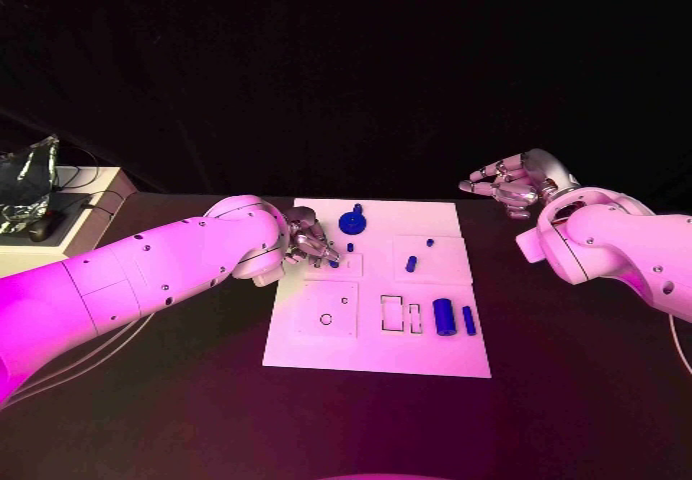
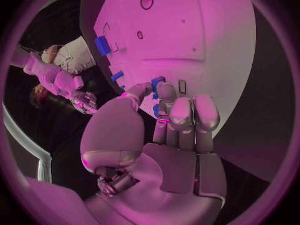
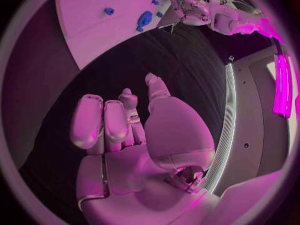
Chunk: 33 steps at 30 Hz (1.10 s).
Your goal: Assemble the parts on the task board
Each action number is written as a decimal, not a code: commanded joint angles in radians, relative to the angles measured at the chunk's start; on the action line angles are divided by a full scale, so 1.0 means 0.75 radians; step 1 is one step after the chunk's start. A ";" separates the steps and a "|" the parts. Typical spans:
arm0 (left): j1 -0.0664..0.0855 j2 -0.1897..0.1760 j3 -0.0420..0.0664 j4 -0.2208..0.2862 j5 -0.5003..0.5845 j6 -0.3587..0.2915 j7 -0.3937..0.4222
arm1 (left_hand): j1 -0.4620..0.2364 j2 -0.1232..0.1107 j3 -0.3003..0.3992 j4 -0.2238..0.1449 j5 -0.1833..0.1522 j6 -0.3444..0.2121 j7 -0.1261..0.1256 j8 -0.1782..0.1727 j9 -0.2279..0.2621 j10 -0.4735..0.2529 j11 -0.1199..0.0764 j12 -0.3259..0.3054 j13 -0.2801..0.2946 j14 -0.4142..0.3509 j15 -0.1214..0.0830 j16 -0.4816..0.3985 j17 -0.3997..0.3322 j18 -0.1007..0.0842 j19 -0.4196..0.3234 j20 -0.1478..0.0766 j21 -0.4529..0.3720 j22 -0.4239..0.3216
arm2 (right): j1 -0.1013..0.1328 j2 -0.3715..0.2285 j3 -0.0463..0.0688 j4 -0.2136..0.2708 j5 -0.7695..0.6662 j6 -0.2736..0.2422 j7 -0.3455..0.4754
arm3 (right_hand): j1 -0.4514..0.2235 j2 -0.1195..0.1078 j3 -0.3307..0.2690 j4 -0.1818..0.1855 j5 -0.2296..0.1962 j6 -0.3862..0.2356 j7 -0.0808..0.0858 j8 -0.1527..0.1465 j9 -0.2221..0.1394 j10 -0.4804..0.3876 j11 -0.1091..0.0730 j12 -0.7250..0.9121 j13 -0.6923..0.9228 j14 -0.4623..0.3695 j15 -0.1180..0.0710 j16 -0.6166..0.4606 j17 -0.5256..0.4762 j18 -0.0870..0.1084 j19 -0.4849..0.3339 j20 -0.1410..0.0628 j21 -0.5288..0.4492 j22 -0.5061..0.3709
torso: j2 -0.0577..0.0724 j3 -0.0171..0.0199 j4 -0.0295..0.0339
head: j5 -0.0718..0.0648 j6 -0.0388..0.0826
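The white task board (image 1: 378, 345) lies mid-table. On it are a round blue part (image 1: 355, 220), several small blue pieces (image 1: 411, 264) (image 1: 349, 247), a blue cylinder (image 1: 443, 316) and a thin blue bar (image 1: 469, 320). My left hand (image 1: 309, 243) is down on the board's upper left, with thumb and a finger pinching a small blue part (image 2: 156, 81) against the board (image 2: 187, 40). My right hand (image 1: 512, 182) hovers over the black table beyond the board's far right corner, fingers loosely apart and holding nothing. The right wrist view shows its bare palm (image 3: 125, 150) and the round part (image 3: 144, 20).
A pale box with cables (image 1: 58, 205) stands at the table's far left. Empty recesses, a round hole (image 1: 326, 320) and rectangular slots (image 1: 394, 312), are in the board's near half. Dark table surrounds the board.
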 commanded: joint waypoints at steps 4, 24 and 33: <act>0.000 0.010 0.000 -0.005 -0.008 0.000 0.003 | 0.054 0.042 0.106 -0.098 0.003 0.000 -0.007 0.002 -0.002 0.006 -0.008 0.004 -0.001 -0.001 -0.001 0.008 -0.001 -0.016 0.002 0.008 -0.005 0.005 | 0.000 0.000 0.000 0.002 -0.004 0.003 0.012 | -0.002 0.014 0.002 -0.007 0.006 0.000 0.008 -0.008 -0.001 -0.011 -0.003 -0.001 -0.001 0.007 -0.006 -0.007 0.001 0.006 0.053 -0.007 -0.005 0.204 | 0.002 0.0011 -0.0009 | -0.001 0.000; 0.000 0.035 -0.007 -0.024 0.005 0.037 -0.034 | 0.057 0.042 0.108 -0.101 0.004 0.000 -0.007 0.002 -0.003 0.006 -0.008 0.004 -0.002 -0.001 -0.002 0.008 -0.001 -0.016 0.003 0.008 -0.006 0.008 | 0.000 -0.004 0.000 0.007 -0.004 0.003 0.012 | -0.002 0.014 0.002 -0.007 0.006 0.000 0.008 -0.008 -0.001 -0.011 -0.003 -0.001 -0.001 0.007 -0.006 -0.007 0.001 0.006 0.053 -0.007 -0.005 0.204 | 0.000 -0.0002 0.0008 | -0.008 -0.006; 0.000 0.032 -0.008 -0.033 -0.006 0.036 -0.054 | 0.055 0.042 0.108 -0.101 0.003 0.000 -0.006 0.001 -0.003 0.006 -0.008 0.004 -0.003 -0.001 -0.002 0.008 -0.001 -0.016 0.003 0.008 -0.007 0.008 | 0.000 -0.005 0.000 0.009 -0.003 0.003 0.014 | -0.002 0.014 0.002 -0.007 0.006 0.000 0.008 -0.008 -0.001 -0.011 -0.003 -0.001 -0.001 0.007 -0.006 -0.007 0.001 0.006 0.053 -0.007 -0.005 0.204 | -0.001 -0.0016 0.0019 | -0.007 -0.007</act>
